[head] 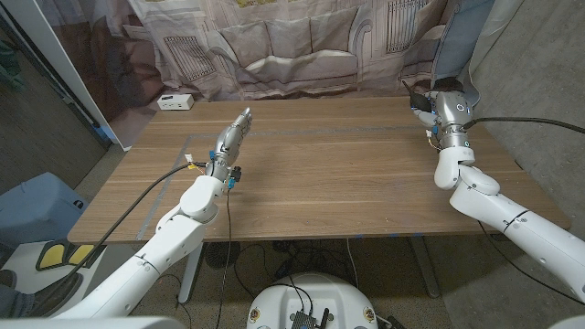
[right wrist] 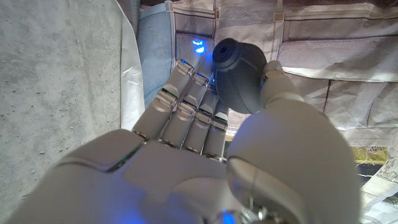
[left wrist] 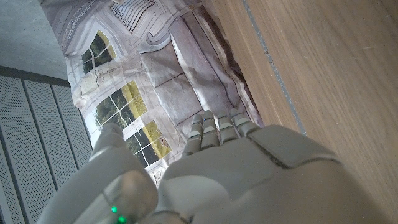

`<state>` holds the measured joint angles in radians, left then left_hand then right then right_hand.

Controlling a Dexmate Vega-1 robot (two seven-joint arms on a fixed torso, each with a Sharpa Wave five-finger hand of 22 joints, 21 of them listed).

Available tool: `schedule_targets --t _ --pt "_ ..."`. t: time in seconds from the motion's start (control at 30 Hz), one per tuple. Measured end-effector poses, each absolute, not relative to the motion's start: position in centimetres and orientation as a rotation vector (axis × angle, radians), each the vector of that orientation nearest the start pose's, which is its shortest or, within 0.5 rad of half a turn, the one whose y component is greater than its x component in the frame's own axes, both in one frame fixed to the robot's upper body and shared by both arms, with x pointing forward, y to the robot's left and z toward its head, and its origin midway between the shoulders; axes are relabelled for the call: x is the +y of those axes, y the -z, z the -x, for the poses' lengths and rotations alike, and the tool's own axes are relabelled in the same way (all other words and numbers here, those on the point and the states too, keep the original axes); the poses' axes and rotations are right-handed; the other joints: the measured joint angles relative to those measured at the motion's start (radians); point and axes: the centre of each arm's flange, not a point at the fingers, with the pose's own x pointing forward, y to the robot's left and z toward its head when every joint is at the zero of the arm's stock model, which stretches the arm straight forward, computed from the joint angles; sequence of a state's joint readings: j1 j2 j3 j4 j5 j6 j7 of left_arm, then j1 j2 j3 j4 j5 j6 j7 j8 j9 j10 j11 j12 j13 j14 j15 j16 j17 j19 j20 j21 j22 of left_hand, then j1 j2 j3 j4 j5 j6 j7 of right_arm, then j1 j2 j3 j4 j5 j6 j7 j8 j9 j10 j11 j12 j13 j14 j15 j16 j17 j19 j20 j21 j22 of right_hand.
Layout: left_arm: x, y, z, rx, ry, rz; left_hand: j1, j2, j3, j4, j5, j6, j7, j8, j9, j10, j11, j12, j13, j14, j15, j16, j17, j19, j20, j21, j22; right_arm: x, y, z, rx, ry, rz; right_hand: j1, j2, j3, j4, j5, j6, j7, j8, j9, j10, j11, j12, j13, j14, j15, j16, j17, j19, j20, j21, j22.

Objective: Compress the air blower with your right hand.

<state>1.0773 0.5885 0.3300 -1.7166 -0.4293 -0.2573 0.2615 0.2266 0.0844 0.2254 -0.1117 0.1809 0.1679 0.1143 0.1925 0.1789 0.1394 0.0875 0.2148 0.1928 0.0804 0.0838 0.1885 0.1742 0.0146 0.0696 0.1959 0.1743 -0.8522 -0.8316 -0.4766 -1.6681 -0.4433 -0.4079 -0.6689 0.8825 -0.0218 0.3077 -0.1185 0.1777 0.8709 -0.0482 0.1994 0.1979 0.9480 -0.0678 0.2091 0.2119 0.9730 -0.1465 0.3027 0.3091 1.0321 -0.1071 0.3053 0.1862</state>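
Printed curtain cloth hangs behind the long wooden bench (head: 320, 174), where the left hand (head: 233, 131) waits near ten o'clock with its fingers straight and together, holding nothing. Over at two o'clock the right hand (head: 430, 110) is raised off the bench and grips the dark rubber air blower (right wrist: 239, 78) (its bulb sits between thumb and fingers). The grasp looks settled, so the squeeze itself seems next: the fingers must close harder on the bulb without letting it slip.

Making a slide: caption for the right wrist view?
Right hand grips the dark air blower between fingers and thumb.
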Motion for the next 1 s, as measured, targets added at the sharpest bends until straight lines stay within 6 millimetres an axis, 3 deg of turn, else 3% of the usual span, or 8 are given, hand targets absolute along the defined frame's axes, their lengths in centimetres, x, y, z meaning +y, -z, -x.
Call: schedule_targets --t 1.0 --pt "25.45 3.12 -56.63 -0.717 0.102 -0.080 0.000 0.000 0.006 0.000 0.000 0.000 0.000 0.000 0.000 0.000 0.000 0.000 0.000 0.000 0.000 0.000 0.000 0.000 0.000 0.000 0.000 -36.54 -5.59 -58.19 -0.599 0.731 1.214 -0.006 0.006 -0.008 0.000 0.004 -0.005 0.005 0.000 0.005 0.000 0.000 0.000 0.000 -0.016 0.005 0.005 0.014 -0.005 0.005 -0.007 0.000"
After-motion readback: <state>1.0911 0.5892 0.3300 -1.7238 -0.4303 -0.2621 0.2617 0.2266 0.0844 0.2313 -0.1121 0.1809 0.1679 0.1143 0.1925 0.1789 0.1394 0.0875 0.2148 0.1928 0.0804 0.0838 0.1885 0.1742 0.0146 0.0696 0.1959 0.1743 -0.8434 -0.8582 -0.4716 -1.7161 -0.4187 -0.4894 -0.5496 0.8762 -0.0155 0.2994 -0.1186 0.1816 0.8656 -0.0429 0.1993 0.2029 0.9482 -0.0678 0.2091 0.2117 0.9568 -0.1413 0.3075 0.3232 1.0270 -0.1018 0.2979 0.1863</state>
